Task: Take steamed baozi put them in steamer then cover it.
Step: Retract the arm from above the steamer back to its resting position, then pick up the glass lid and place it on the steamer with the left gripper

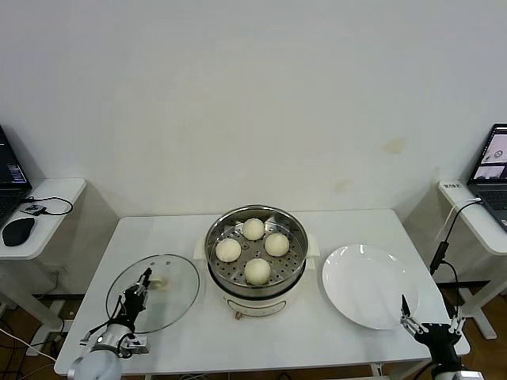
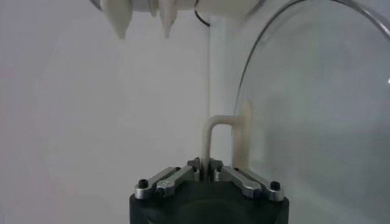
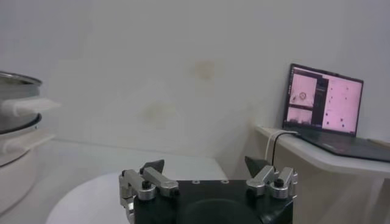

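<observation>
Left hand [image 1: 143, 279]: we grip the glass lid's [image 1: 170, 299] cream handle [image 2: 211, 139] near the counter's [image 1: 269, 336] left edge.
Right hand [image 1: 428, 320]: released, at the plate's [image 1: 360, 277] near rim.
Steamer [image 1: 295, 237]: shiny, round, perforated; holds four smooth buns [image 1: 257, 271].

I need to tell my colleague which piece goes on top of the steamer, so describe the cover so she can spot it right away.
Start at the steamer in the middle of the white table. On the robot's left of it lies the cover, where the left pincer grips its cream handle. Unlike the opaque white plate on the other side, it is clear glass with a metal rim.
</observation>
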Controlling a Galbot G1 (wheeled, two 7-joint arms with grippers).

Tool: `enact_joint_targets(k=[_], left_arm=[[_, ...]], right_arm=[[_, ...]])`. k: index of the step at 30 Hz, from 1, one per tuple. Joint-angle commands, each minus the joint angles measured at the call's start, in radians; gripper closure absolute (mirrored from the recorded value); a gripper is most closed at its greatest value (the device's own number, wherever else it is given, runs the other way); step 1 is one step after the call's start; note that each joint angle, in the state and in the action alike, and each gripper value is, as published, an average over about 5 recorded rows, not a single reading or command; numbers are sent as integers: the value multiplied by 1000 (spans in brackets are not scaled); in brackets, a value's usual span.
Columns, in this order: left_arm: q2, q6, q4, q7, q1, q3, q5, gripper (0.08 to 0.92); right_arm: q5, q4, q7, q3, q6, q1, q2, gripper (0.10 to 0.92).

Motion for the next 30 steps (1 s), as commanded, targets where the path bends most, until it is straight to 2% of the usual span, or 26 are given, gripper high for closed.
enact_joint_targets(k=[1,9,16,20,25,28,30], left_arm=[[5,91,-230,-25,113,-74,-26,868],[58,241,-501,120,187,-146,-105,868],[145,365,-699,226,174,-80,-230,868],[180,403,-724,228,132,-10,-215,868],[225,456,-701,247,22,130,-205,868],[215,491,-668,277,-57,234,-174,868],[183,520,-640,302,-114,303,-138,868]], right_arm=[[-13,6,-1,-18,3,-1,-3,203],[-48,2,0,-57,20,-9,-12,203],[-88,-3,2,-107,29,-4,-7,202],[-145,-19,10,-132,39,10,9,203],[-234,-46,31,-156,61,28,48,202],[-283,-64,47,-165,75,40,69,203],[-309,-75,58,-168,82,47,80,203]])
